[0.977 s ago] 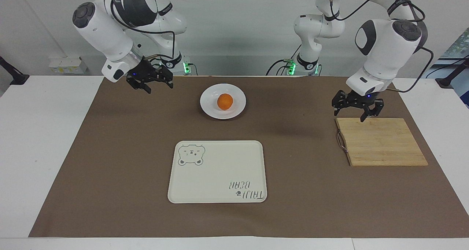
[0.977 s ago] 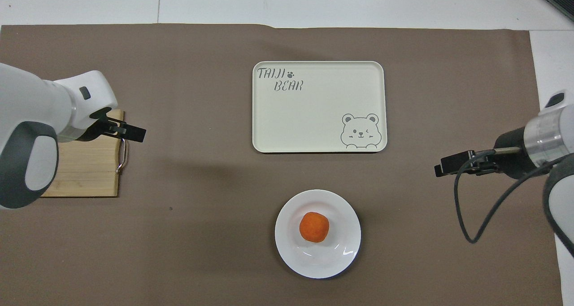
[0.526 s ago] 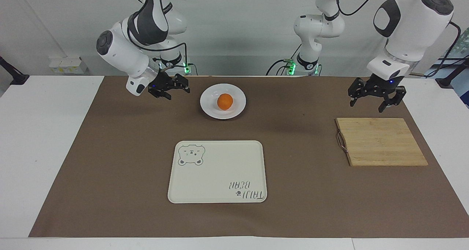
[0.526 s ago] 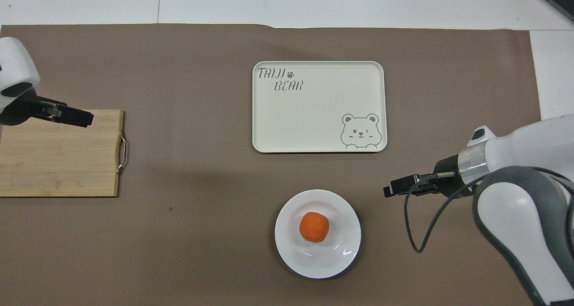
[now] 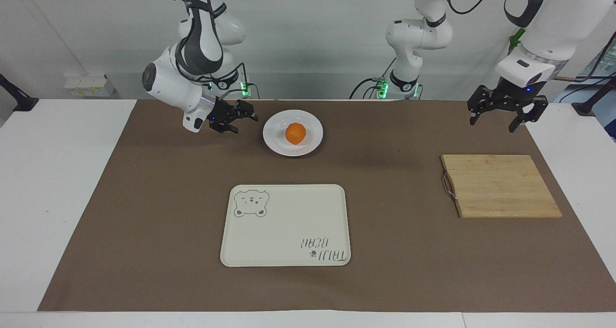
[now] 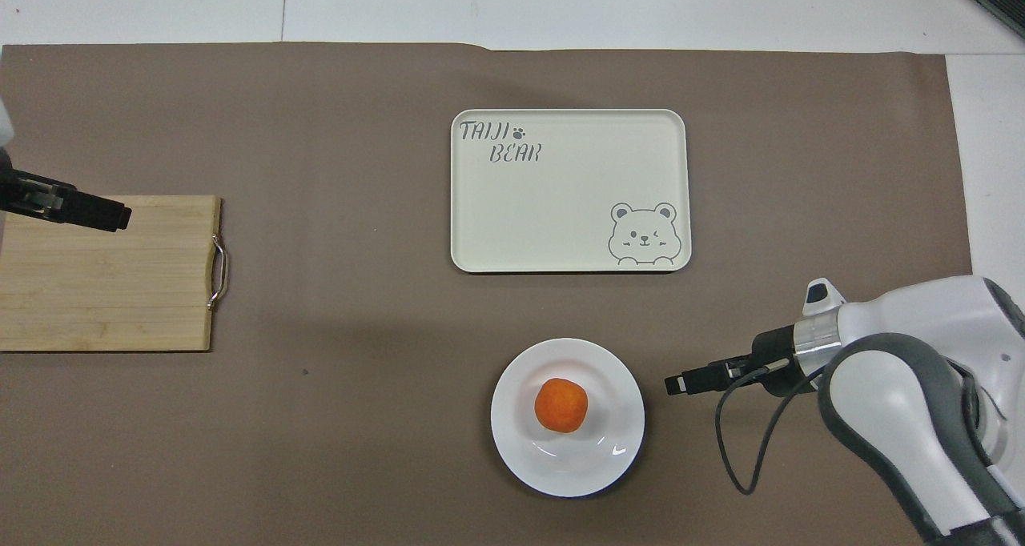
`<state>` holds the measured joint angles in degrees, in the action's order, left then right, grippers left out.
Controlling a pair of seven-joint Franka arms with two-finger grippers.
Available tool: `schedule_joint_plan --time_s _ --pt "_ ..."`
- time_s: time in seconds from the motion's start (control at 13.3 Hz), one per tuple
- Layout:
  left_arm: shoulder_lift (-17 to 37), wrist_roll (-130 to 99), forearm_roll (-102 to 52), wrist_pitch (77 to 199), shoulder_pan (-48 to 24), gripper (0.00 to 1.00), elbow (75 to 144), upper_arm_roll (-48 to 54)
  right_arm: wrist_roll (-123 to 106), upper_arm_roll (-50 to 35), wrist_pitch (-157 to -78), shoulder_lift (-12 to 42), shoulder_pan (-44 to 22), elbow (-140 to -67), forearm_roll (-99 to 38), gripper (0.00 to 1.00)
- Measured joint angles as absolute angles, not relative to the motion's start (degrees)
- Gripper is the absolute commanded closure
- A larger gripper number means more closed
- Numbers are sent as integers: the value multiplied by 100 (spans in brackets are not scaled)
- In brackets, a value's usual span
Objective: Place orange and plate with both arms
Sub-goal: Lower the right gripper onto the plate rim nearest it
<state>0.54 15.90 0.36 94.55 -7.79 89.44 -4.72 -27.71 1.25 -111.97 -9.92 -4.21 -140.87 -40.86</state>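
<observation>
While the orange (image 5: pixel 295 133) sits in the plate (image 5: pixel 274 140), the right arm (image 5: pixel 173 80) bends down, its gripper (image 5: pixel 240 119) slanting down well above the table beside the plate, jaws released and empty. Well apart from the plate, the left gripper (image 5: pixel 503 114) hangs pointing down, jaws spread, empty. Only the facing view shows its height above the bench (image 5: pixel 57 183); overhead it overlaps the cutting board (image 6: pixel 112 290). The tray (image 5: pixel 288 198) lies farther from the robots than the plate.

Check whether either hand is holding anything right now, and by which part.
Nothing is held. The right hand is open beside the plate, which carries the orange; the left hand is open in the air.
</observation>
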Motion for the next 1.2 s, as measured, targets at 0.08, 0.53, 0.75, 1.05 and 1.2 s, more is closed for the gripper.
schedule_joint_plan --time_s 0.08,0.53,0.75,1.05,1.2 --pt "25 1590 79 9412 -779 0 8891 -467 -2976 125 -11273 -992 -408 -14278 -4295 0" --pt "196 1591 82 9246 -770 0 8880 -482 -4102 125 -11655 -929 -408 -15146 -5590 0" --pt "292 1615 83 9318 -566 0 8869 -488 -4205 124 -11737 -828 -417 -15297 -5951 0" --pt "292 1626 83 9388 -522 0 8829 -484 -4205 115 -11863 -798 -553 -15506 -6350 0" --pt "292 1626 83 9391 -490 0 8822 -485 -4205 112 -11954 -789 -703 -15617 -6568 0"
